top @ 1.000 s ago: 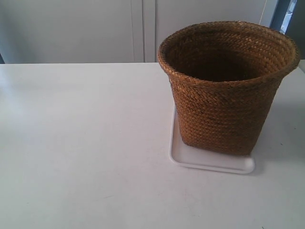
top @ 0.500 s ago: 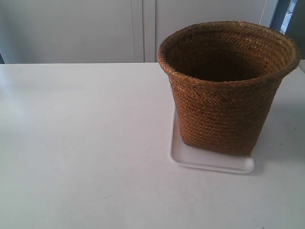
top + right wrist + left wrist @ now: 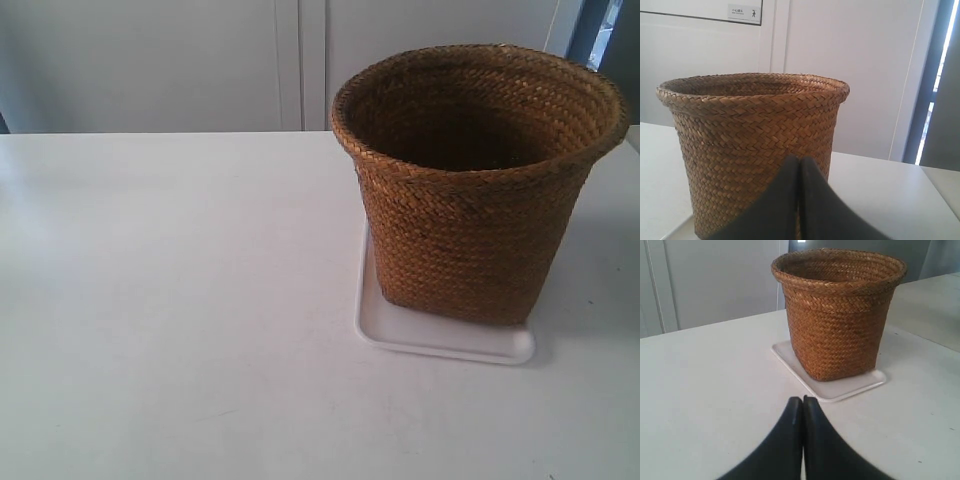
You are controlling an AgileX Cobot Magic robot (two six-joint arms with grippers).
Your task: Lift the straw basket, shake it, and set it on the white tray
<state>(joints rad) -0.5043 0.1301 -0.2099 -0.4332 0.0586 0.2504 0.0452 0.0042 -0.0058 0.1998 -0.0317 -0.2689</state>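
Facing the upright basket on its tray, nearer the right gripper than the left gripper, both pinched shut, empty.

Straw basket was rough braided brown fibre, matt, white tray looked smooth plastic with slight gloss, table smooth white, faintly sheened, gripper fingers smooth matt black.

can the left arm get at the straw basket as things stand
Probably yes: only bare table lies between the left gripper and the straw basket, which stands on the white tray. Its jaws are shut, so they would have to open first.
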